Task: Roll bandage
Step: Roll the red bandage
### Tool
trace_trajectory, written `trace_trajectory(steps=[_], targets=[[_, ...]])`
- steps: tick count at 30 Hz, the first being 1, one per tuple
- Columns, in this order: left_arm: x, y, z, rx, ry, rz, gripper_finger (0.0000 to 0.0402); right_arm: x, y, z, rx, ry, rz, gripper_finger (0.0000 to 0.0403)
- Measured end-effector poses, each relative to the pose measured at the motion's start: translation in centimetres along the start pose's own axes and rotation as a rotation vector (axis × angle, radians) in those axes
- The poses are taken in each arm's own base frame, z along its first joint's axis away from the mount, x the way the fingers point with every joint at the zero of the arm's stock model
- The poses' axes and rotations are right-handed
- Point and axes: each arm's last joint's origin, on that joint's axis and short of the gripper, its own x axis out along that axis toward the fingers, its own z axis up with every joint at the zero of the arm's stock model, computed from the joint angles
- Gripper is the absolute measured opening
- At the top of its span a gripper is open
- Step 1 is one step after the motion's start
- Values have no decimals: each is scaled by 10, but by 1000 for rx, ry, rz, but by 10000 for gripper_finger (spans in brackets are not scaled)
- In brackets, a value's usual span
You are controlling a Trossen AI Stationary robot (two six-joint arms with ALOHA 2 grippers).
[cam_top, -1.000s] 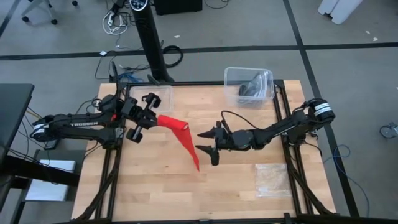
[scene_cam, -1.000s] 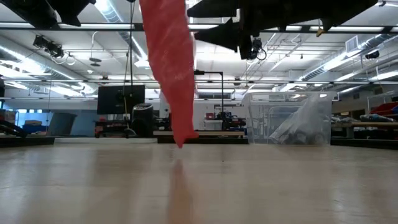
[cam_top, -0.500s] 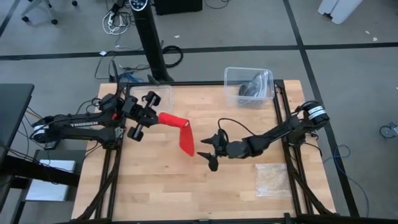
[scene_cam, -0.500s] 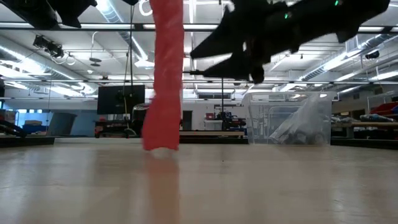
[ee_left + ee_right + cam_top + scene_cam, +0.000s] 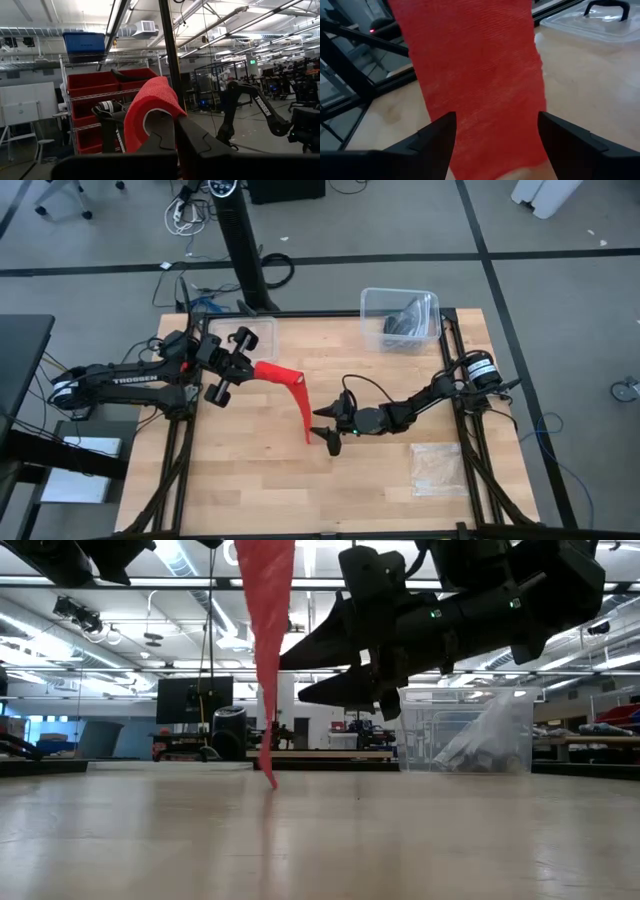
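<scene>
**Red strip hung from left gripper, right gripper spread beside it**

Left gripper (image 5: 250, 367), near the table's far left, is clamped tight on the upper end of the bandage (image 5: 296, 395). In the left wrist view the red fabric (image 5: 150, 107) folds over the dark fingers (image 5: 192, 142).

The strip hangs from that grip, narrowing to a point that just meets the table (image 5: 450, 840) in the low view, bandage (image 5: 265, 650) nearly upright.

Right gripper (image 5: 325, 425) sits mid-table, just beside the strip's lower end, fingers spread wide, holding nothing. In its wrist view the two fingers (image 5: 435, 137) stand on either side of the red cloth (image 5: 475, 85), which fills the gap; contact cannot be told.

Clear bin (image 5: 400, 318) at far right edge. Plastic bag (image 5: 440, 468) flat at near right.
</scene>
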Motion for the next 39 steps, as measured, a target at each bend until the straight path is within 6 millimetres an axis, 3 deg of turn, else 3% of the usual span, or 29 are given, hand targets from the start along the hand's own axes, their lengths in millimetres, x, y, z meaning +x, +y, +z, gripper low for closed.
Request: trace_trajectory(steps=[10, 28, 39], targets=[[0, 0, 0, 0, 1, 0, 0, -18, 8, 14, -70, 65, -72, 277], [0, 0, 0, 30, -2, 7, 0, -18, 11, 15, -26, 36, -51, 267], [0, 0, 0, 33, -2, 16, 0, 4, 2, -34, 67, 37, -37, 256]])
